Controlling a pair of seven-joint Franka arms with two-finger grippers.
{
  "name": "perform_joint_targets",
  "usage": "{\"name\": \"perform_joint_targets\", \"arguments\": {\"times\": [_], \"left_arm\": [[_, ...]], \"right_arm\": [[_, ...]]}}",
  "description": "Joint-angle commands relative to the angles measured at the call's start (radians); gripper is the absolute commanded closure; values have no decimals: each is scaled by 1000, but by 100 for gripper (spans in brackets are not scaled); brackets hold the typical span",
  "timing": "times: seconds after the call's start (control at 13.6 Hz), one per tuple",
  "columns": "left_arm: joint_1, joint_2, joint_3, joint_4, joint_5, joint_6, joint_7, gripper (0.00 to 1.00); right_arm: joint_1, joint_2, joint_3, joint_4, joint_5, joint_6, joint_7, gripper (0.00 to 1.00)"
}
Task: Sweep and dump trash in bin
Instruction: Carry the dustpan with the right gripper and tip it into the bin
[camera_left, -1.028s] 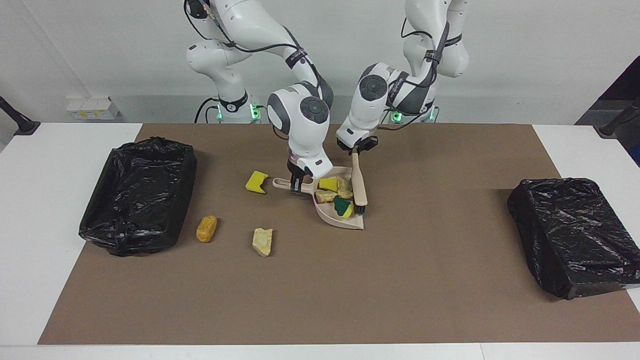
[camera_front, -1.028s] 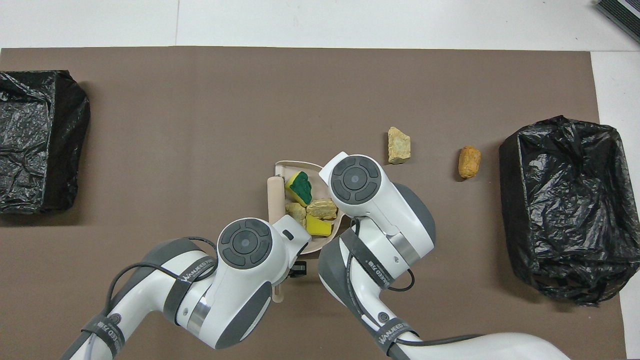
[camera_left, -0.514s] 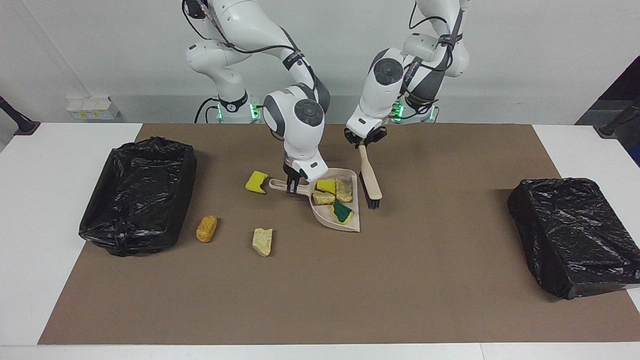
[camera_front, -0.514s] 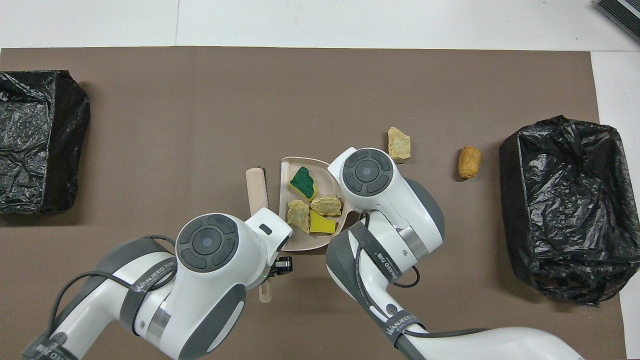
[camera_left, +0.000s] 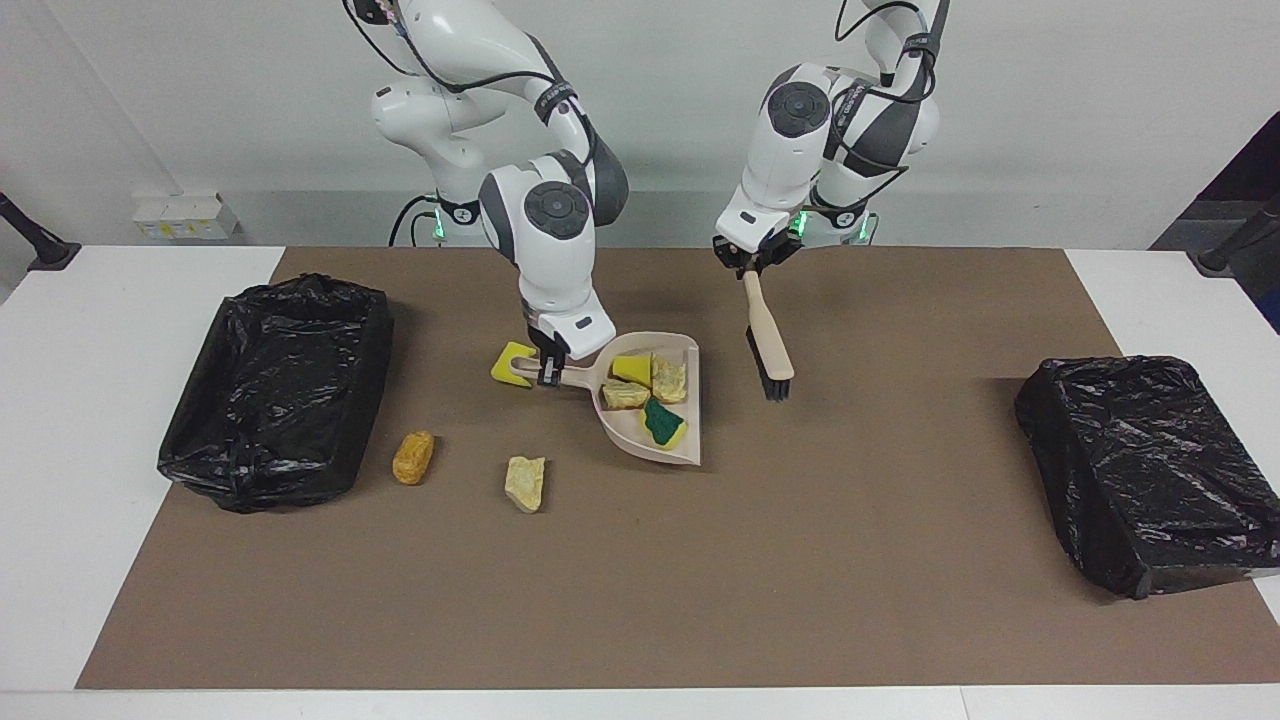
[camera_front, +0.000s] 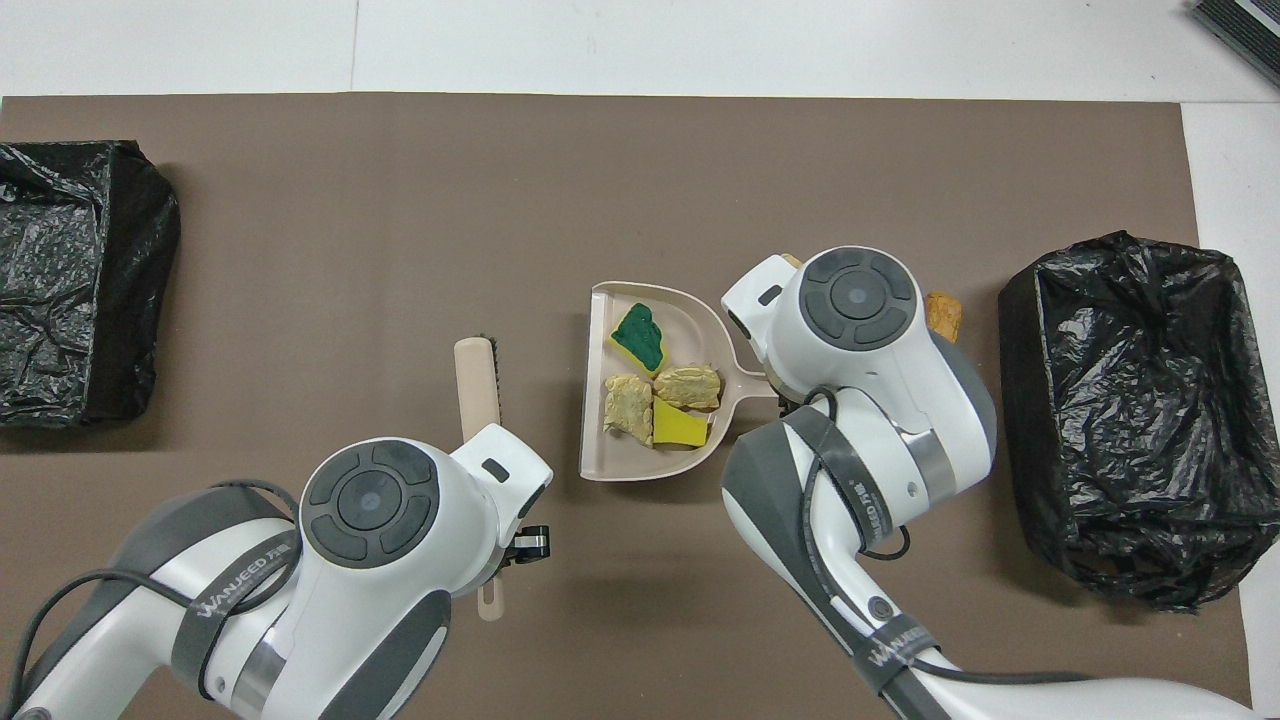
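Since a second ago the left gripper (camera_left: 752, 268) has lifted the beige brush with black bristles (camera_left: 769, 345) clear of the beige plastic dustpan (camera_left: 650, 440), which the right gripper (camera_left: 547, 366) has drawn toward the right arm's end.

Facing view: each gripper is pinched on its handle. Four scraps ride in the pan; a yellow sponge bit (camera_left: 511, 360) lies by the handle, and a beige chunk (camera_left: 525, 483) and orange-brown lump (camera_left: 412, 457) lie loose near the black-lined bin (camera_left: 275, 390).

Overhead view: the green-topped sponge (camera_front: 638, 335) sits near the pan's lip; keep the lip tilted up while carrying.
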Motion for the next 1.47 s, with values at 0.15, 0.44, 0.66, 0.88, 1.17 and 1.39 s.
{"name": "perform_joint_targets", "arguments": {"times": [0.15, 0.44, 0.66, 0.88, 1.17, 1.39], "left_arm": [[-99, -29, -26, -84, 20, 17, -179, 100], [-206, -50, -29, -152, -41, 51, -227, 100], [-306, -49, -29, -198, -109, 117, -264, 100], [-390, -49, -29, -251, -112, 186, -340, 100], [-461, -43, -31, -276, -112, 249, -345, 100], [-470, -40, -31, -302, -126, 281, -333, 100]], "right_arm": [[-148, -110, 6, -2, 83, -50, -104, 100], [-286, -182, 1, 30, 84, -142, -194, 100], [-443, -196, -5, 56, 84, -210, -367, 100], [-621, -198, -6, 64, 68, -227, -550, 100], [-736, -195, -14, 76, -151, -169, -719, 100], [-831, -179, -17, 75, -221, -34, -837, 100]]}}
